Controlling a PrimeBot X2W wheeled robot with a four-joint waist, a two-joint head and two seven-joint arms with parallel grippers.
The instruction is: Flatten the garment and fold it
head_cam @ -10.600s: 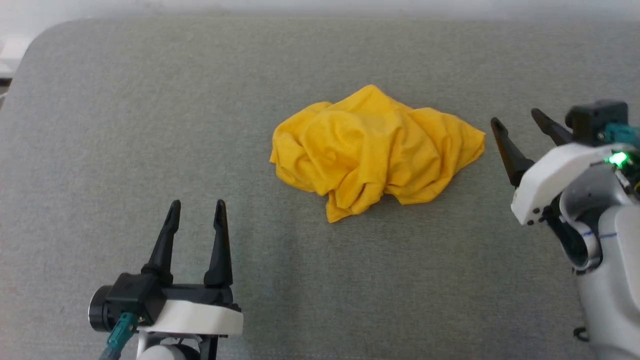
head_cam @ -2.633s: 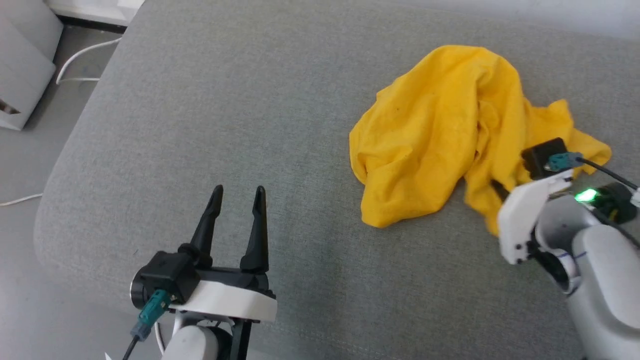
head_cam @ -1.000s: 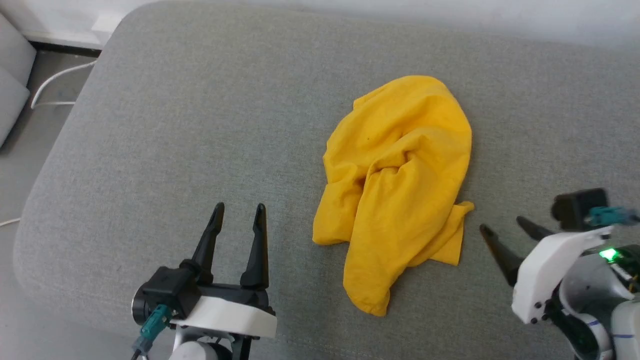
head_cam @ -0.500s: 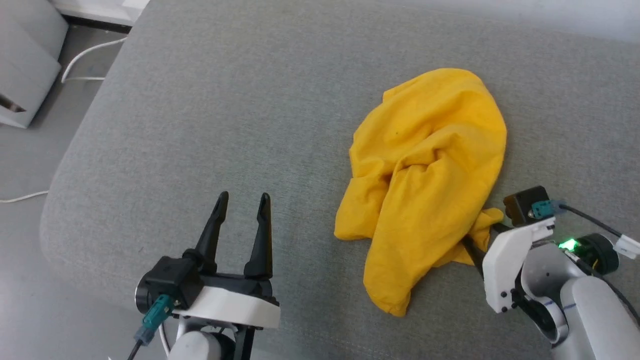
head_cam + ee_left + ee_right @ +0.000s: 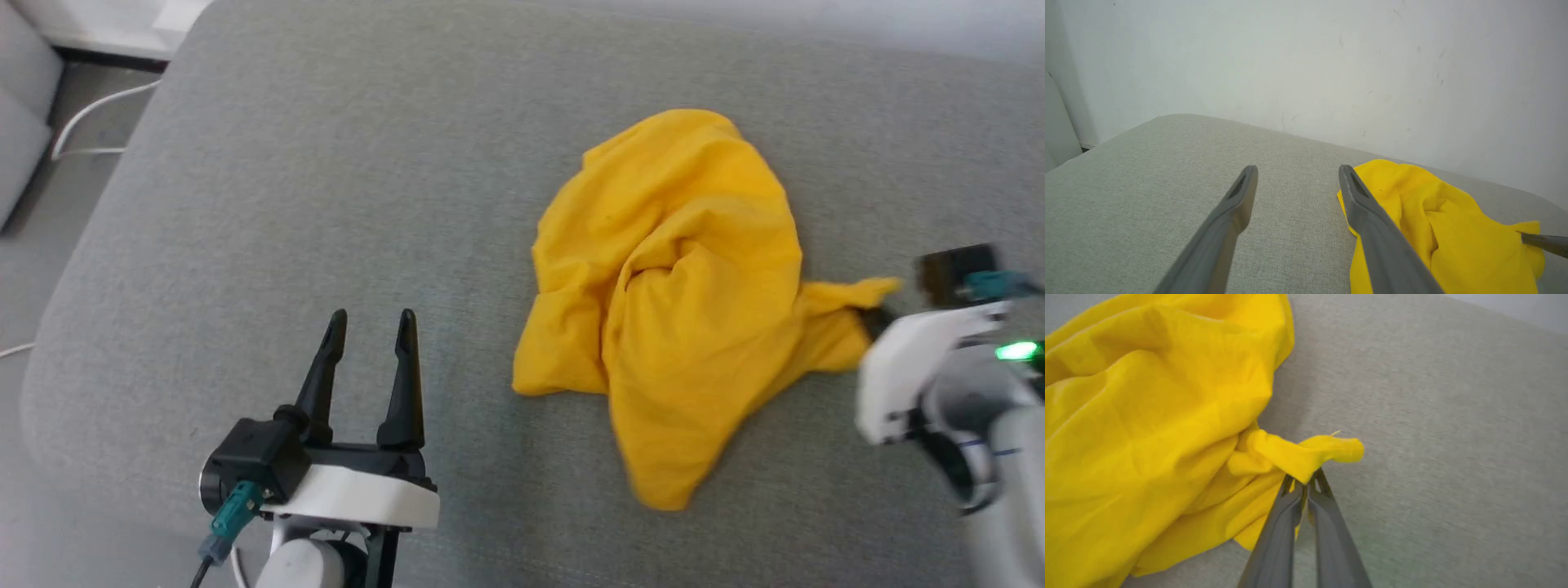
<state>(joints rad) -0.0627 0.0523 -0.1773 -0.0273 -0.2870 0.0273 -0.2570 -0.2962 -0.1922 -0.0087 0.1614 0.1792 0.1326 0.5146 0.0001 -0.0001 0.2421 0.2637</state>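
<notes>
Yellow T-shirt (image 5: 678,302), crumpled, on grey cushion (image 5: 326,163); one corner pinched tight in right gripper (image 5: 1304,482); left gripper (image 5: 371,317) spread wide, empty.

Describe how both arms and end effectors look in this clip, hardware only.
The left end effector has two long tapered black fingers on a black block, a white housing and a teal connector with a dark cable. The right end effector matches, with a green light on its pale grey arm.
</notes>
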